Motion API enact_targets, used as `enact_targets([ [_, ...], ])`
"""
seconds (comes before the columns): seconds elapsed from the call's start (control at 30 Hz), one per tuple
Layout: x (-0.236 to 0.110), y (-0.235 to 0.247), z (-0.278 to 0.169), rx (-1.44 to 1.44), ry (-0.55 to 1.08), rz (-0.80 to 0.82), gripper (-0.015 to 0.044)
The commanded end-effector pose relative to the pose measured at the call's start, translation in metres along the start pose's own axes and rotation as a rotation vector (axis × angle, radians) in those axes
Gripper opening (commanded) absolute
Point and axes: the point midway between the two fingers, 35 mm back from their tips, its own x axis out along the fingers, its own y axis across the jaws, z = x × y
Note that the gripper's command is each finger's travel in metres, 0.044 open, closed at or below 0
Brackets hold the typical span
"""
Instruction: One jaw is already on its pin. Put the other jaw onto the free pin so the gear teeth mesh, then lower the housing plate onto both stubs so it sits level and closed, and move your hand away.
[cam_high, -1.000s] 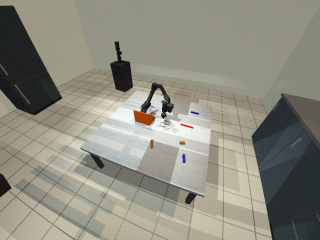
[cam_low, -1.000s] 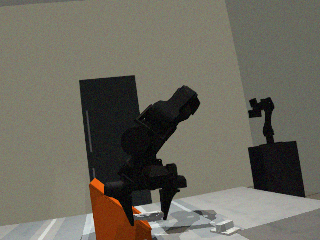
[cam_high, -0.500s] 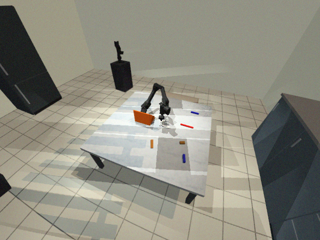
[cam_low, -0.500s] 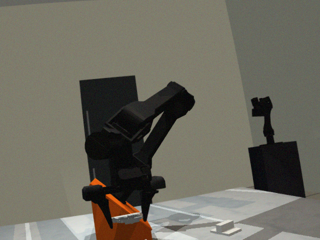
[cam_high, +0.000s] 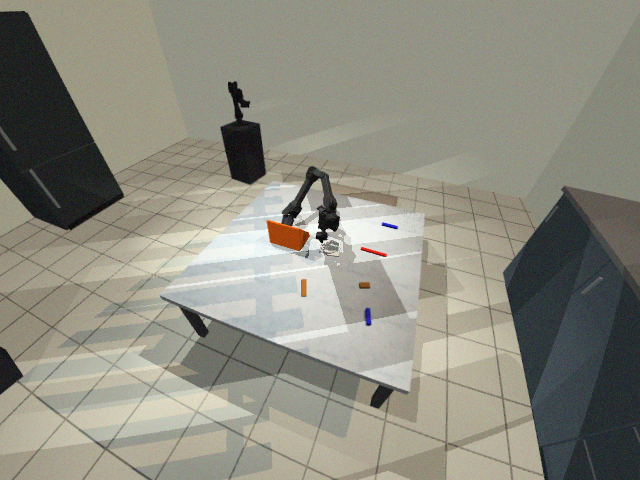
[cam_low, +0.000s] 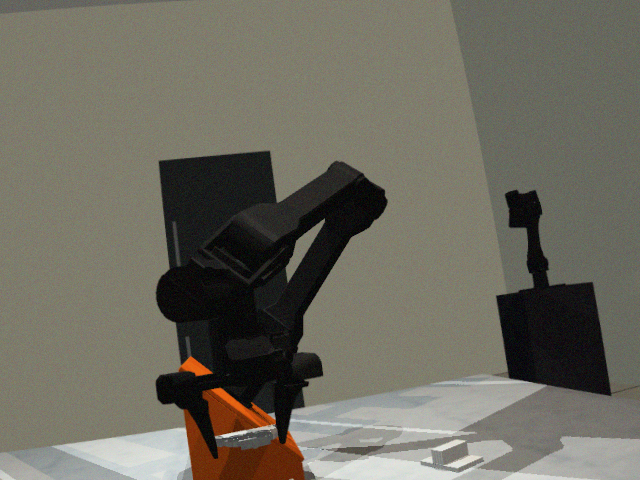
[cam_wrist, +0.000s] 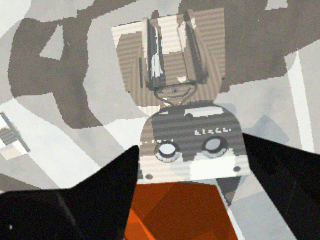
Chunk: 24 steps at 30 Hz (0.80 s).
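My gripper (cam_low: 249, 449) (cam_wrist: 186, 144) is shut on the housing plate (cam_low: 242, 438) (cam_wrist: 192, 162), a pale rounded plate with two round holes. The plate is held above the table between the fingertips. In the wrist view the pale square base (cam_high: 333, 253) (cam_wrist: 120, 40) lies beyond the plate's far edge. Two jaws, a left jaw (cam_wrist: 156, 70) and a right jaw (cam_wrist: 196, 60), stand side by side on the base. The plate overlaps the base's near part, so the gear ends, pins and stubs are mostly hidden. I cannot tell whether the teeth mesh.
An orange wedge (cam_high: 286, 236) (cam_low: 248, 462) (cam_wrist: 175, 207) stands beside the gripper. A small pale stepped block (cam_low: 450, 455) (cam_wrist: 11, 140) lies nearby. A red bar (cam_high: 373, 252), blue bars (cam_high: 389, 225) (cam_high: 368, 316), an orange bar (cam_high: 303, 287) and a brown block (cam_high: 364, 285) lie around.
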Motion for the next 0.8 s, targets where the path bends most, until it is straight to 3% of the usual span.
enact_targets([
  [0.0,0.0005,-0.0004,-0.0001,-0.003,-0.002,0.004,0.0351],
  [0.77,0.0005,0.0011,0.0003,-0.017,-0.002,0.004,0.0351],
])
